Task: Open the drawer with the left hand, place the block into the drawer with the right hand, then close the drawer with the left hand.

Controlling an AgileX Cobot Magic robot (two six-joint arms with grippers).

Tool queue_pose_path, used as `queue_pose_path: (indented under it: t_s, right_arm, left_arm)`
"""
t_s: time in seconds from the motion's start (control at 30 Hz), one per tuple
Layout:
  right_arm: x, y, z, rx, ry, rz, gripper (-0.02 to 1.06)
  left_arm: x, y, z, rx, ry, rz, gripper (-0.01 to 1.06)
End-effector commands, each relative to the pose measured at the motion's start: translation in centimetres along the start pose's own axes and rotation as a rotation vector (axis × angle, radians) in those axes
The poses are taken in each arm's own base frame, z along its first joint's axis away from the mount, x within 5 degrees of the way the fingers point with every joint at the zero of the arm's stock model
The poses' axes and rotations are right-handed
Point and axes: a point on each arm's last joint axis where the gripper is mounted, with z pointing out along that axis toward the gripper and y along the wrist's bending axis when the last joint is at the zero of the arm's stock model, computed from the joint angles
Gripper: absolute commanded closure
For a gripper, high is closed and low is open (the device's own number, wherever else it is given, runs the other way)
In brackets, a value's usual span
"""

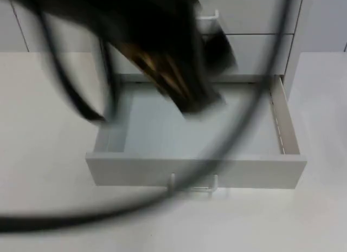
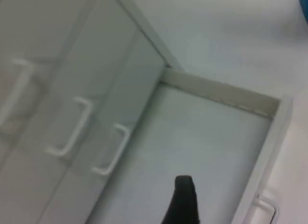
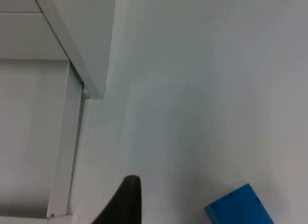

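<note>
The white drawer [image 1: 195,170] stands pulled out toward the table's front, and its pale floor [image 1: 179,130] has nothing on it. My left gripper [image 1: 198,103] hangs above the drawer's back half, smeared by motion, touching nothing I can make out. The left wrist view looks down into the drawer past its side wall [image 2: 221,91]. A blue block [image 3: 238,207] lies on the white table outside the drawer's right wall [image 3: 65,156]. My right gripper [image 3: 126,202] hovers over the table between that wall and the block, apart from both.
The cabinet [image 1: 255,19] rises behind the open drawer, with shut drawers and white handles [image 2: 72,127] above it. The open drawer's own handle [image 1: 192,184] points toward the table's front edge. A cable loops across the top view over the drawer.
</note>
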Motion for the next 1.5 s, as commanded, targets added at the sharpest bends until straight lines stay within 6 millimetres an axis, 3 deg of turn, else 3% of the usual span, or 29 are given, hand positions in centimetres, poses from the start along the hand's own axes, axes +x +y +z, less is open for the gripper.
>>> queue_pose_path:
  t_s: [0.0,0.03,0.07,0.17,0.23,0.37,0.5,0.63,0.9,1.47]
  right_arm:
    - [-0.3,-0.1,-0.3,0.003,-0.021,-0.007,0.00]
    - [-0.3,-0.1,-0.3,0.003,-0.021,-0.007,0.00]
    - [-0.3,-0.1,-0.3,0.003,-0.021,-0.007,0.00]
    - [-0.3,-0.1,-0.3,0.003,-0.021,-0.007,0.00]
    - [-0.3,-0.1,-0.3,0.003,-0.021,-0.007,0.00]
    - [-0.3,-0.1,-0.3,0.003,-0.021,-0.007,0.00]
    - [-0.3,-0.1,-0.3,0.003,-0.021,-0.007,0.00]
    - [-0.3,-0.1,-0.3,0.003,-0.021,-0.007,0.00]
    - [-0.3,-0.1,-0.3,0.003,-0.021,-0.003,0.00]
    - [-0.1,-0.1,-0.3,0.006,0.003,-0.014,0.00]
  left_arm:
    - [0.1,0.9,-3.9,-0.008,-0.040,-0.112,0.38]
    - [0.1,0.9,-3.9,-0.008,-0.040,-0.112,0.38]
    - [0.2,1.3,-6.1,-0.012,-0.075,-0.156,0.38]
    - [0.7,1.6,-9.1,0.008,-0.119,-0.227,0.37]
    - [0.9,1.6,-9.8,0.022,-0.123,-0.257,0.35]
    - [2.3,1.5,-12.0,0.055,-0.056,-0.345,0.08]
    - [3.2,1.8,-12.8,0.021,-0.001,-0.348,0.00]
    - [3.7,1.7,-12.8,0.015,0.032,-0.345,0.00]
    - [5.3,0.4,-11.0,0.056,0.051,-0.338,0.00]
    - [5.4,0.2,-10.9,0.065,0.047,-0.344,0.00]
